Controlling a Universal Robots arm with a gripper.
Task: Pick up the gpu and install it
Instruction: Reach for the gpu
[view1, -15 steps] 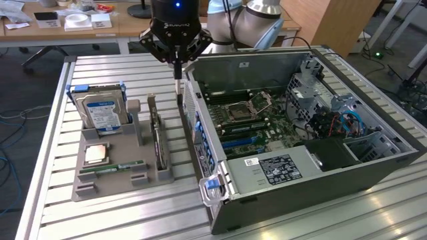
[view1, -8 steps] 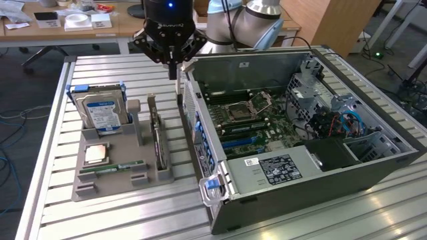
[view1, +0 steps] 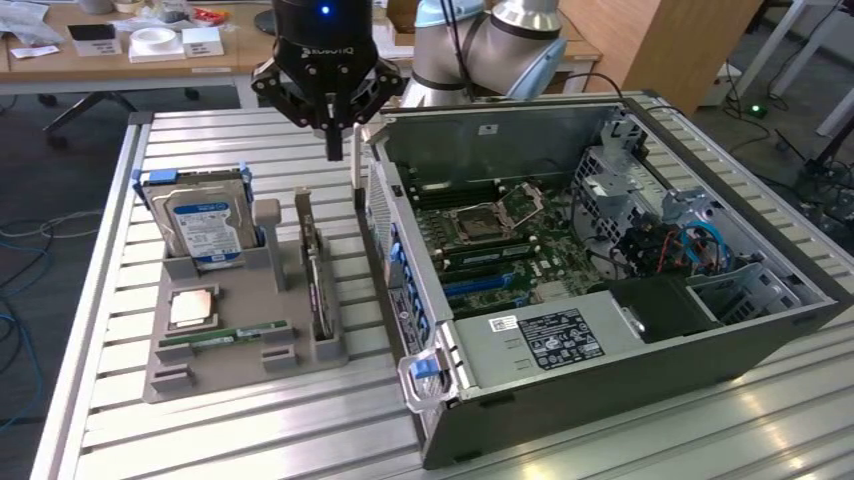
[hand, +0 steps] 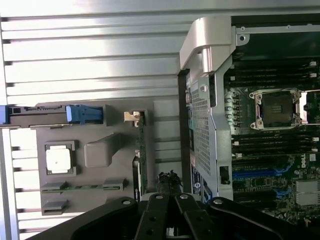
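Observation:
The gpu (view1: 316, 280) stands on its edge in a slot of the grey parts holder (view1: 234, 370), a thin dark card with a metal bracket at its far end. In the wrist view the gpu (hand: 140, 165) appears edge-on, and its silver bracket (hand: 132, 116) points away from me. My gripper (view1: 334, 142) hangs above the table beside the card, between the holder and the open computer case (view1: 587, 380). Its fingers are shut with nothing between them. In the wrist view my gripper (hand: 169, 184) sits just beside the card's near end.
The holder also carries a hard drive (view1: 200, 222) with a blue-white label, a CPU chip (view1: 194, 306) and a green RAM stick (view1: 223, 338). Inside the case lie the motherboard's CPU socket (view1: 481, 222) and blue expansion slots (view1: 474, 287). Slatted metal table (view1: 240, 440) all around.

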